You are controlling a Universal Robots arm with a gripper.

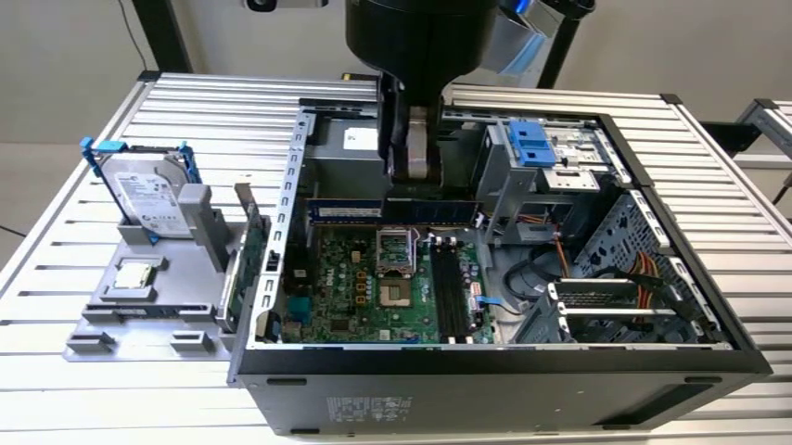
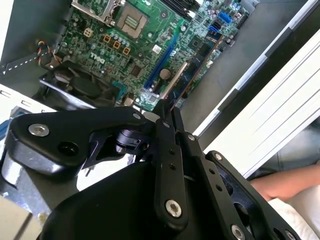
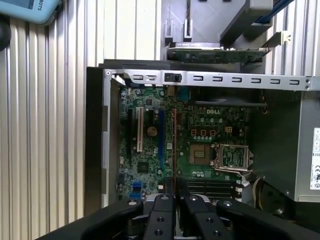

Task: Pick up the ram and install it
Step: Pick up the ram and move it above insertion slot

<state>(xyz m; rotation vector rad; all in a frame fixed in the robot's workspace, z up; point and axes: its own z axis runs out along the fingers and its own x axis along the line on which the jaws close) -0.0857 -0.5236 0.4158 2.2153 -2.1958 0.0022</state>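
The ram [image 1: 347, 211] is a thin blue stick held level above the motherboard [image 1: 359, 287] inside the open computer case [image 1: 495, 362]. My gripper [image 1: 418, 190] comes down from above and is shut on the stick's middle. In both wrist views the ram [image 3: 174, 140] [image 2: 196, 67] shows edge-on, running out from between the fingertips of the gripper [image 3: 174, 192] [image 2: 167, 107]. The long black memory slots [image 1: 452, 287] [image 3: 210, 186] lie on the board below the stick and nearer the case's front edge. The stick is above the board and touches no slot.
On a grey fixture [image 1: 148, 306] at the exterior view's left stand a hard drive [image 1: 146, 190] in a blue bracket, a processor chip [image 1: 134, 275] and an upright green card [image 1: 248, 250]. The CPU socket [image 1: 396, 255], drive cage [image 1: 544, 158] and cables [image 1: 619, 269] crowd the case. A person's arm [image 2: 290, 185] lies beside the table.
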